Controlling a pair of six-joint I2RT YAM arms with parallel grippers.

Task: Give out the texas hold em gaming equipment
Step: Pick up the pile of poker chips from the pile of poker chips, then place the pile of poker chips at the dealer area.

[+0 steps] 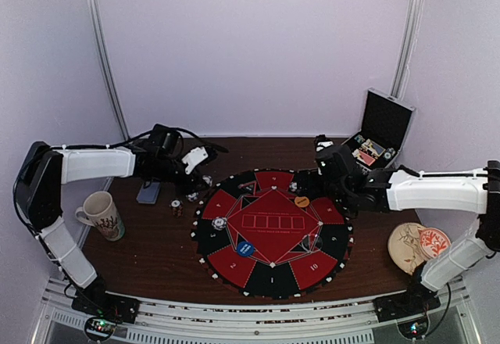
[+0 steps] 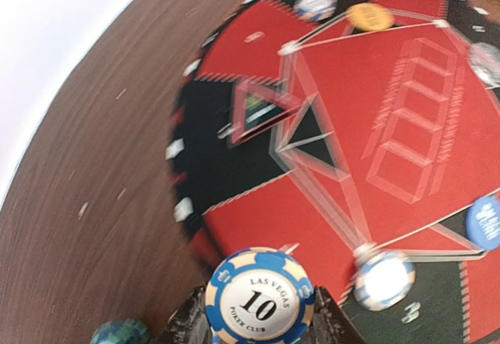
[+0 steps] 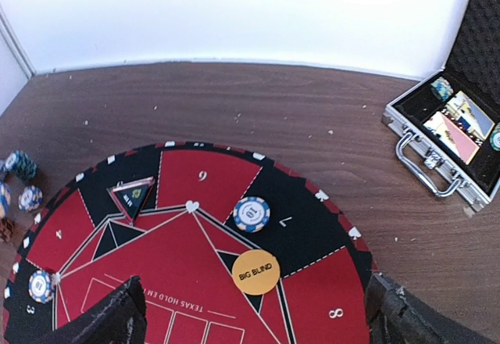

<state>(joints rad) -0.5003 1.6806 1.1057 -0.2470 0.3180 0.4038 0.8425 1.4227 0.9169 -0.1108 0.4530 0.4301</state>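
Note:
My left gripper (image 1: pixel 197 177) is over the far left rim of the round red-and-black poker mat (image 1: pixel 269 270). In the left wrist view it (image 2: pixel 260 313) is shut on a blue-and-white "10" poker chip (image 2: pixel 260 299), held upright above the mat (image 2: pixel 258 55). My right gripper (image 1: pixel 301 181) hovers over the mat's far right side. In the right wrist view it (image 3: pixel 258 320) is open and empty above the orange BIG BLIND disc (image 3: pixel 255 272) and a blue chip (image 3: pixel 251 214). A blue button disc (image 1: pixel 245 248) and another chip (image 1: pixel 220 223) lie on the mat.
Loose chips (image 1: pixel 192 197) and a grey-blue card deck (image 1: pixel 148 193) lie left of the mat. A patterned mug (image 1: pixel 101 215) stands at the near left. An open silver-edged black case (image 1: pixel 379 137) sits at the far right. A round wooden coaster (image 1: pixel 418 246) lies at the near right.

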